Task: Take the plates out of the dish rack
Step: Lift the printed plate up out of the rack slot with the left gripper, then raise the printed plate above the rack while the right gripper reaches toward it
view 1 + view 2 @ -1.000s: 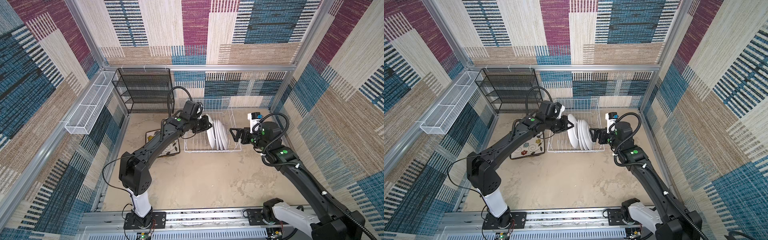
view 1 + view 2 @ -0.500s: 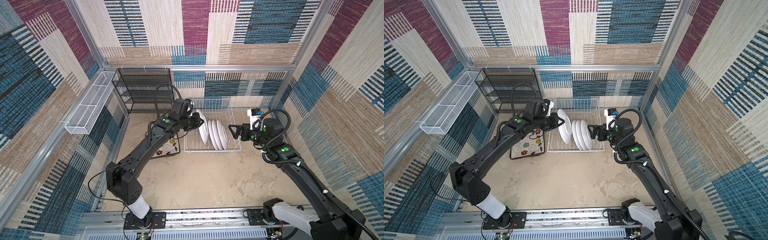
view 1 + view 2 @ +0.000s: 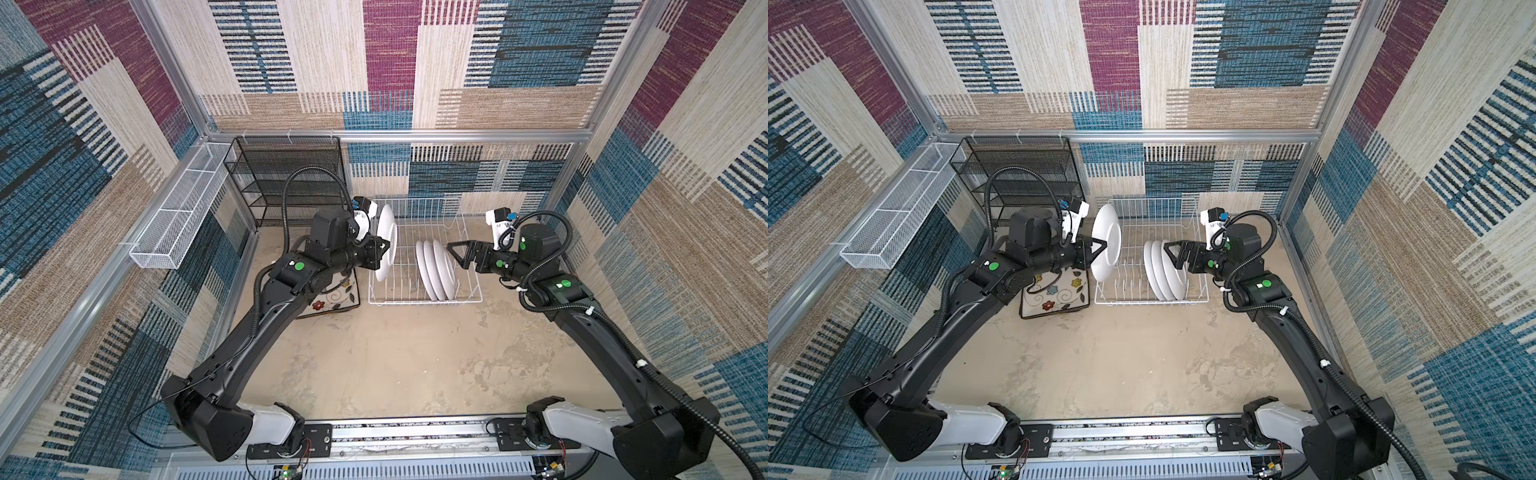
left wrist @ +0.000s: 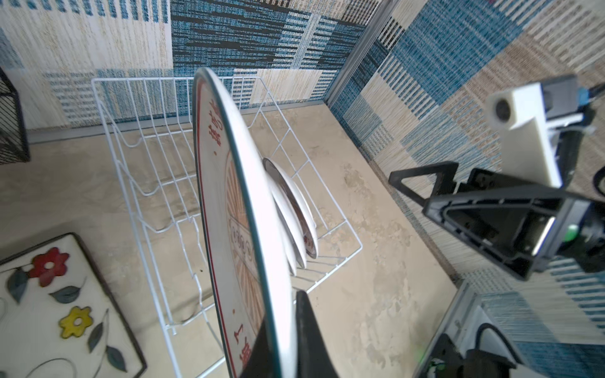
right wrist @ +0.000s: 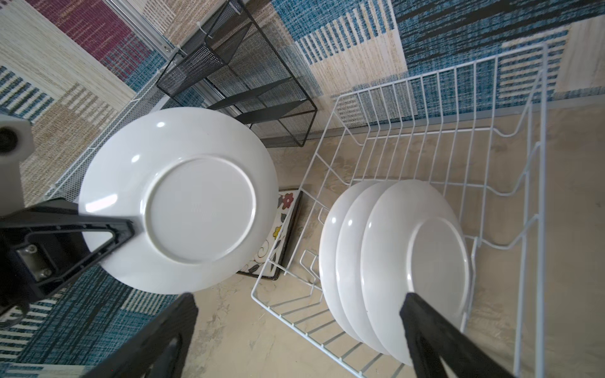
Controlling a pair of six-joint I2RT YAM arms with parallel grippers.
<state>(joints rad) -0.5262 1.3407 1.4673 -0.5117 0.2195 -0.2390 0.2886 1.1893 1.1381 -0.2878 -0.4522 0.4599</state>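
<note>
A round white plate with a dark rim and red print hangs upright above the left end of the white wire dish rack. My left gripper is shut on its lower edge, one finger on each face. Three more round plates stand on edge toward the rack's right end, white backs showing in the right wrist view. Just right of them my right gripper stands open, holding nothing. A square floral plate lies flat left of the rack.
A black mesh shelf unit stands at the back left. A long white mesh basket hangs on the left wall. Patterned walls close in the back and both sides, and the floor in front of the rack is bare concrete.
My left gripper has drawn one round plate away from the other three, up and to the left end of the rack. The right arm has barely moved.
</note>
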